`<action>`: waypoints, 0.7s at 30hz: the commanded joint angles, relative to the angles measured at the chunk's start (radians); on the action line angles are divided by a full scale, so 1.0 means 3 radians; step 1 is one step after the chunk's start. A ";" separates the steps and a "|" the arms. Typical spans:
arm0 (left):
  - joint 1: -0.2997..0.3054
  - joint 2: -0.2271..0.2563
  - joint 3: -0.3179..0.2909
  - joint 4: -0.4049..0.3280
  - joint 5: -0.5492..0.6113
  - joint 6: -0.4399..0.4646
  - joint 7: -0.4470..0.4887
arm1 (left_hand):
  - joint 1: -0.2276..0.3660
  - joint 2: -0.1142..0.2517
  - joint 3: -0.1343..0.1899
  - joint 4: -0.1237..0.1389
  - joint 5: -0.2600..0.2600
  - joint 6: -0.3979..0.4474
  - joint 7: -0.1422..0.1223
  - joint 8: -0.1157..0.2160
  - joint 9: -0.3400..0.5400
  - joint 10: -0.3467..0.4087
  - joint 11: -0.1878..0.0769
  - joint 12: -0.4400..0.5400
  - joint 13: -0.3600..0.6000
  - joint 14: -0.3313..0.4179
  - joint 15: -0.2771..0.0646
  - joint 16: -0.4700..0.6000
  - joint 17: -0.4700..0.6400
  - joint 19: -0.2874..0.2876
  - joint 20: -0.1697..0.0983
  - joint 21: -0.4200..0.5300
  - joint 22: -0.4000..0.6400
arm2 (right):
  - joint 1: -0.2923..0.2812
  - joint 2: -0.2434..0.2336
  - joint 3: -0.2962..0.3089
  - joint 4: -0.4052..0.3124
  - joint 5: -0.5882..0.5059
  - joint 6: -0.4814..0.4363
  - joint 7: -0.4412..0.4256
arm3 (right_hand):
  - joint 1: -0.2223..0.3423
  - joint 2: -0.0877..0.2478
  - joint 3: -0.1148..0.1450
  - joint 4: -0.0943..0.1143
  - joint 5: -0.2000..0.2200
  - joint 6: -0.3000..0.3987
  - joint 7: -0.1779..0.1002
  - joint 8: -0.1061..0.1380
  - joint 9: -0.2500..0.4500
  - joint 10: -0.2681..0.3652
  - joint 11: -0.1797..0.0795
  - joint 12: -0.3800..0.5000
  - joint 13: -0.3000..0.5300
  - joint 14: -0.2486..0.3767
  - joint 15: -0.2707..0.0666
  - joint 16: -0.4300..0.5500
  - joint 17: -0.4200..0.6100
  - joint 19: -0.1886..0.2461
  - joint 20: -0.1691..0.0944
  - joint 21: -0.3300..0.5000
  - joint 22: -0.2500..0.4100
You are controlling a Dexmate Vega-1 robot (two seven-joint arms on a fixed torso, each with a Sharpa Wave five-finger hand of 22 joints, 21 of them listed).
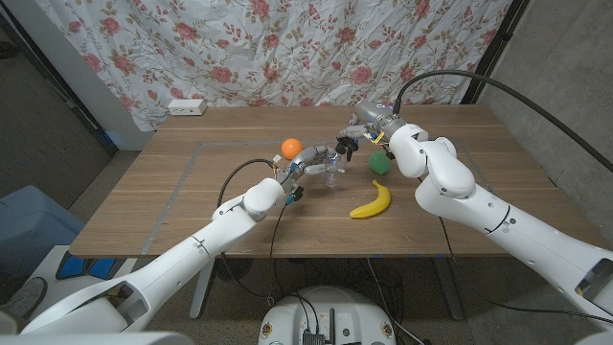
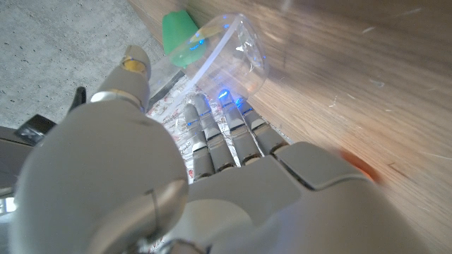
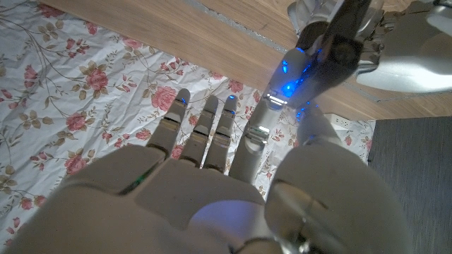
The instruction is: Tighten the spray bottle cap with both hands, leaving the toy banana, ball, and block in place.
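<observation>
- The surface (image 1: 172, 206) is carrying everything; the spray bottle (image 1: 331, 171) is sitting near its middle, between the two hands, with the orange ball (image 1: 290, 148) just beyond the left hand, the green block (image 1: 379, 164) close by the right arm, and the toy banana (image 1: 372, 200) lying nearer the robot.
- The left hand (image 1: 308, 165) is gripping the clear bottle body, fingers wrapping it in the left wrist view (image 2: 229, 60); the right hand (image 1: 350, 141) is hovering at the cap end, and I cannot tell whether it is grasping the cap.
- Biggest risk, in my judgement: the right forearm is crowding the green block, so a twisting sweep could be knocking it out of place.
- Next: the smooth clear plastic may be spinning inside the left hand's grip if the cap is turning harder than the hold.
- The bottle appears to be standing roughly upright, long axis vertical, cap pointing up; any tilt is too small to judge.
</observation>
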 commanded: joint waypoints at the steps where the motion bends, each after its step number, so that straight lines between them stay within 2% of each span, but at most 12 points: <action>1: -0.0026 -0.0016 0.0011 0.0036 -0.0008 -0.0001 -0.0015 | -0.0133 0.0534 0.0111 0.0092 0.0011 0.0238 0.0062 0.0265 0.0019 0.0057 -0.0050 -0.0004 0.0013 0.0036 -0.0376 -0.0011 0.0013 0.0015 -0.0180 -0.0001 0.0013 | 0.0015 0.0047 0.0039 0.0039 0.0157 -0.0025 -0.0058 | 0.0089 -0.0020 0.0050 0.0011 0.0075 0.0043 0.0011 0.0093 0.0051 0.0126 0.0048 -0.0001 0.0000 0.0084 -0.0019 0.0038 -0.0003 0.0027 -0.0035 0.0004 0.0012; 3: -0.0030 -0.0017 0.0011 0.0039 -0.0008 0.0000 -0.0017 | -0.0133 0.0533 0.0111 0.0093 0.0010 0.0240 0.0061 0.0267 0.0019 0.0057 -0.0049 -0.0006 0.0013 0.0038 -0.0375 -0.0011 0.0013 0.0015 -0.0180 -0.0001 0.0013 | 0.0019 0.0050 0.0035 0.0044 0.0178 -0.0034 -0.0078 | 0.0094 -0.0027 0.0052 0.0019 0.0090 0.0051 0.0009 0.0111 0.0046 0.0146 0.0052 -0.0002 -0.0002 0.0107 -0.0031 0.0048 -0.0002 0.0037 -0.0032 0.0006 0.0012; 13: -0.0053 -0.0034 0.0022 0.0085 -0.0008 -0.0040 -0.0034 | -0.0134 0.0534 0.0115 0.0092 0.0011 0.0245 0.0066 0.0274 0.0017 0.0055 -0.0050 -0.0015 0.0016 0.0036 -0.0376 -0.0014 0.0014 0.0012 -0.0176 -0.0003 0.0013 | 0.0042 0.0053 0.0027 0.0048 0.0302 -0.0064 -0.0174 | 0.0133 -0.0059 0.0066 0.0035 0.0183 0.0101 0.0050 0.0328 0.0117 0.0245 0.0059 -0.0012 -0.0012 0.0191 -0.0069 0.0086 0.0002 0.0073 -0.0043 0.0009 0.0013; 15: -0.0056 -0.0039 0.0022 0.0096 -0.0004 -0.0053 -0.0028 | -0.0129 0.0534 0.0116 0.0089 0.0011 0.0243 0.0059 0.0274 0.0017 0.0054 -0.0055 -0.0017 0.0017 0.0037 -0.0376 -0.0013 0.0015 0.0012 -0.0177 -0.0004 0.0013 | 0.0037 0.0047 0.0023 0.0034 0.0299 -0.0078 -0.0214 | 0.0113 -0.0042 0.0066 0.0058 0.0197 0.0093 0.0053 0.0364 0.0124 0.0260 0.0055 -0.0015 -0.0012 0.0200 -0.0068 0.0094 0.0009 0.0085 -0.0048 0.0012 0.0014; 16: -0.0058 -0.0042 0.0022 0.0104 0.0001 -0.0065 -0.0022 | -0.0130 0.0534 0.0116 0.0089 0.0011 0.0244 0.0060 0.0275 0.0017 0.0058 -0.0054 -0.0016 0.0017 0.0037 -0.0376 -0.0013 0.0015 0.0013 -0.0176 -0.0003 0.0013 | 0.0032 0.0044 0.0024 0.0025 0.0299 -0.0083 -0.0235 | 0.0078 -0.0029 0.0060 0.0084 0.0204 0.0085 0.0051 0.0397 0.0140 0.0262 0.0053 -0.0022 -0.0012 0.0202 -0.0066 0.0097 0.0016 0.0088 -0.0049 0.0012 0.0014; 18: -0.0057 -0.0050 0.0020 0.0117 0.0011 -0.0087 -0.0005 | -0.0127 0.0533 0.0116 0.0087 0.0011 0.0251 0.0057 0.0278 0.0016 0.0060 -0.0052 -0.0018 0.0017 0.0036 -0.0376 -0.0013 0.0015 0.0015 -0.0176 -0.0003 0.0013 | 0.0035 0.0019 0.0023 0.0007 0.0305 -0.0072 -0.0246 | -0.0196 -0.0043 -0.0033 0.0210 0.0194 -0.0025 0.0027 0.0479 0.0211 0.0268 0.0067 -0.0054 -0.0009 0.0208 -0.0042 0.0101 0.0036 0.0092 -0.0046 0.0006 0.0017; 19: -0.0060 -0.0051 0.0021 0.0123 0.0013 -0.0098 -0.0007 | -0.0125 0.0535 0.0116 0.0087 0.0011 0.0252 0.0057 0.0279 0.0016 0.0059 -0.0052 -0.0018 0.0017 0.0035 -0.0377 -0.0012 0.0017 0.0015 -0.0177 -0.0003 0.0013 | 0.0038 0.0006 0.0027 0.0000 0.0319 -0.0058 -0.0247 | -0.0261 -0.0047 -0.0055 0.0233 0.0187 -0.0035 0.0033 0.0484 0.0209 0.0269 0.0075 -0.0062 -0.0008 0.0203 -0.0018 0.0099 0.0041 0.0095 -0.0035 0.0006 0.0017; 21: -0.0064 -0.0053 0.0021 0.0135 0.0020 -0.0115 -0.0005 | -0.0126 0.0535 0.0114 0.0088 0.0010 0.0256 0.0050 0.0282 0.0016 0.0065 -0.0056 -0.0018 0.0018 0.0035 -0.0376 -0.0012 0.0018 0.0016 -0.0177 -0.0003 0.0013 | 0.0047 -0.0008 0.0014 -0.0009 0.0302 -0.0070 -0.0251 | -0.0437 -0.0077 -0.0122 0.0287 0.0153 -0.0063 0.0044 0.0441 0.0123 0.0258 0.0084 -0.0086 -0.0005 0.0195 0.0012 0.0093 0.0053 0.0096 -0.0020 0.0004 0.0018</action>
